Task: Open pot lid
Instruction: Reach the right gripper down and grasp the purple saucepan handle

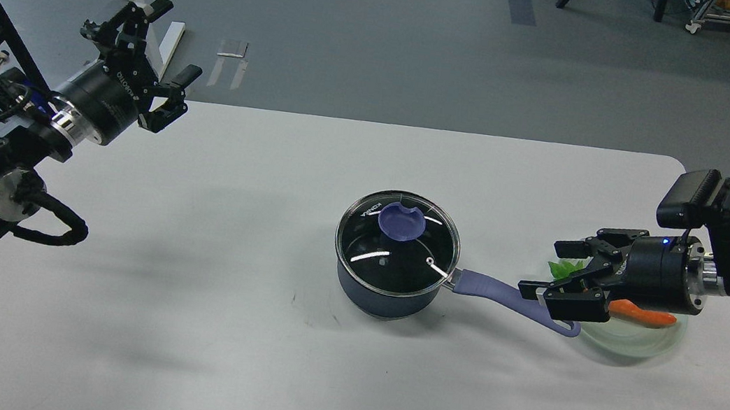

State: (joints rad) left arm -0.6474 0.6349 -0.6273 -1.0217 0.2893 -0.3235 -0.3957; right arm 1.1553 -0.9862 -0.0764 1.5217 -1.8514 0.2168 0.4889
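Worktop [177, 349] carries the pot [389, 293] at centre, the lid [397, 244] on it; right pincer [550, 272] wide over the handle [507, 300], left pincer [158, 58] wide, far-left; approach step, handle grasp likely next.

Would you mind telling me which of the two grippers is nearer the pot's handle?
The right gripper, open, beside the lavender handle's end near the glass dish. The left gripper is open far off, over the table's far-left edge.

We see the lid [397, 246] on the pot [389, 293] mid-table [180, 322], its handle [501, 297] pointing right toward 1 dish [636, 343] holding a carrot [643, 314].
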